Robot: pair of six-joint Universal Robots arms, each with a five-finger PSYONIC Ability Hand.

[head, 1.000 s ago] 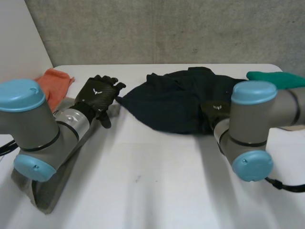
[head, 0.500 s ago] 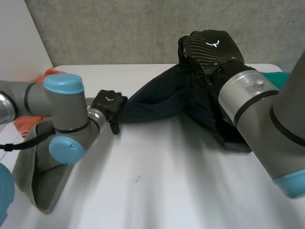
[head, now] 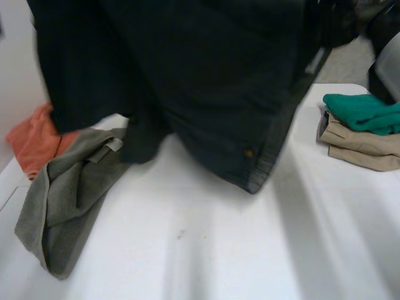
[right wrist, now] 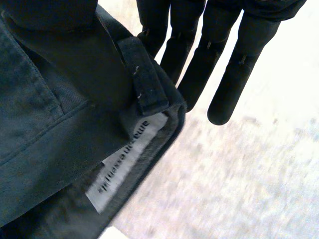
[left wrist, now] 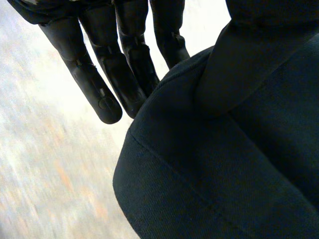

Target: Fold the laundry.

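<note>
Head view: dark garment [head: 206, 94] aloft in left hand [left wrist: 124, 59], right hand [right wrist: 222, 74].

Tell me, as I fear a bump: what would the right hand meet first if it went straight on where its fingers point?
Probably nothing near: ahead of the right hand lies just a pale surface, how far I cannot tell. The dark garment it pinches hangs beside the fingers, not ahead.

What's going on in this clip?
Both hands hold a dark garment up over the white table, not yet folded. The left hand pinches a hemmed edge; the right hand pinches the edge by its belt loop and label. A grey cloth and an orange cloth lie at the left; a green cloth sits on a folded beige cloth at the right.
</note>
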